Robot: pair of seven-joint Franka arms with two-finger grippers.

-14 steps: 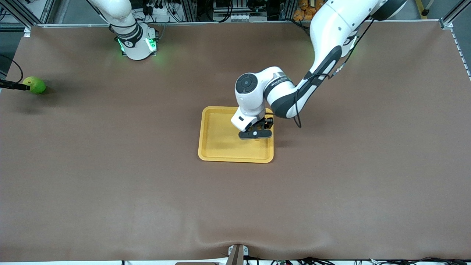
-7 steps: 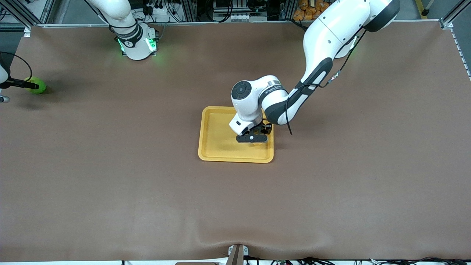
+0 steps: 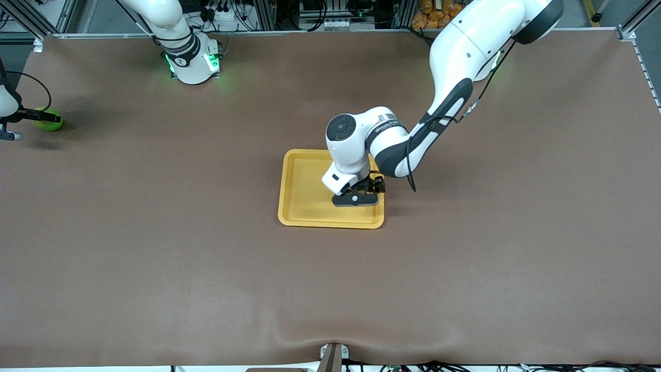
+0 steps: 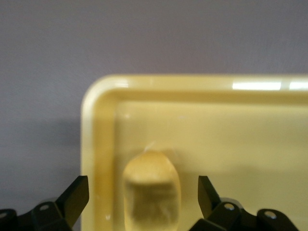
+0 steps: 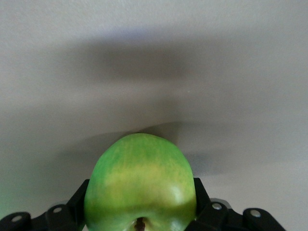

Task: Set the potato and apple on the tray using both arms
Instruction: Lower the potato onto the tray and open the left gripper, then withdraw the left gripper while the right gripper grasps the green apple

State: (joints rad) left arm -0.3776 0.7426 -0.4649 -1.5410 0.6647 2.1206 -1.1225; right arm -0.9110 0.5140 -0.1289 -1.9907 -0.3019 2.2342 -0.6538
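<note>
I saw the yellow tray [image 3: 304, 194] near the middle of the brown table [image 3: 206, 268], and it was the thing closest to the front camera. The left gripper [image 3: 357, 199] was a little above the tray, at the corner that sat toward the left arm's end and nearer the front camera. In the left wrist view its two black fingers [image 4: 77, 192] stood wide apart. The potato [image 4: 151, 190] lay on the tray floor between them, close to the tray's rim, and there was a gap on each side, so the fingers had hold of nothing. From the front I could not see the potato, because the gripper covered it.

The left arm [image 3: 454, 67] came down from its base at the top of the front view and bent over the tray.

Farther from the front camera than the tray, way out at the right arm's end of the table, was the green apple [image 3: 49, 120]. The right gripper [image 3: 31, 116] was right there at the apple, at the very edge of the front view. In the right wrist view the apple [image 5: 140, 185] filled the space between the black fingers [image 5: 79, 204], and both fingers pressed against its sides, so the gripper was closed on it. I could not tell if the apple sat on the table or was lifted a bit. The apple was well apart from the tray
</note>
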